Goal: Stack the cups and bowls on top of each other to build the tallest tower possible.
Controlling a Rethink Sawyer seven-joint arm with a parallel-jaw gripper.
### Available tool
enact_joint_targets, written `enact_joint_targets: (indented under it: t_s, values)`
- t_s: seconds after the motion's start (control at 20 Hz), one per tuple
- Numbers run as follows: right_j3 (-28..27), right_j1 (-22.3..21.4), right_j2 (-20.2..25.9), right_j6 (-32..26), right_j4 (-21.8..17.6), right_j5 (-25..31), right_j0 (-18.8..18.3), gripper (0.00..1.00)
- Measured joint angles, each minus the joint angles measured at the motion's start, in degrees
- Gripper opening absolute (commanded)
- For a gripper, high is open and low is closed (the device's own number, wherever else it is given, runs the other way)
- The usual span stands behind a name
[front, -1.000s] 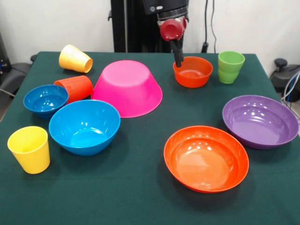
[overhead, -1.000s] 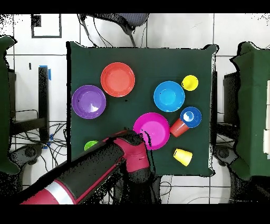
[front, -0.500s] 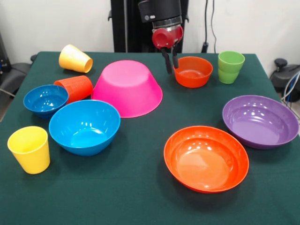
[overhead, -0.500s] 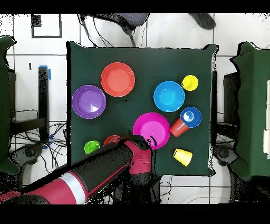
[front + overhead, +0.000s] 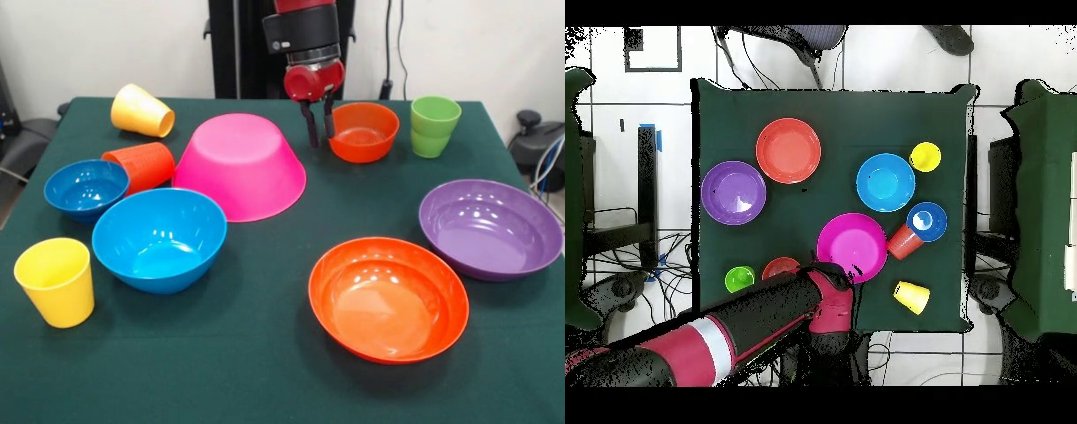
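On my front camera I see a table (image 5: 265,371) draped in matte dark green cloth, scattered with glossy plastic dishes. Nothing is stacked.

From the left: a yellow tapered cup (image 5: 55,281) stands upright near the front edge. Behind it sits a small blue bowl (image 5: 86,188), and an orange-red cup (image 5: 141,166) lies on its side against it. A second yellow cup (image 5: 141,110) lies tipped over farther back. A medium blue bowl (image 5: 159,238), round and deep, sits upright just in front of the large pink bowl (image 5: 240,165), which is turned upside down, its flat base up.

In the middle, my red and black arm (image 5: 302,35) comes straight down, and the gripper (image 5: 319,124) hangs between the pink bowl and the small orange bowl (image 5: 363,134). Its two thin black fingers (image 5: 312,126) are parted and hold nothing; one is just beside the orange bowl's rim.

Rightward, a wide shallow orange bowl (image 5: 388,298) sits near the front, a green cup (image 5: 433,125) stands upright at the back, and a wide shallow purple bowl (image 5: 490,228) rests at the far right.
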Motion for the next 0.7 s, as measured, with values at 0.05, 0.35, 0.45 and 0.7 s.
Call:
enact_joint_targets:
  t_s: [0.05,0.35,0.45,0.7]
  values:
    - [0.1,0.1,-0.1,0.0,0.4,-0.3,0.0,1.00]
    - [0.3,1.3,-1.0,-0.1,2.2,-2.5,-0.1,1.00]
    - [0.3,1.6,-1.2,-0.1,2.4,-3.1,-0.1,1.00]
    - [0.4,2.2,-1.9,-0.1,2.5,-4.6,0.3,1.00]
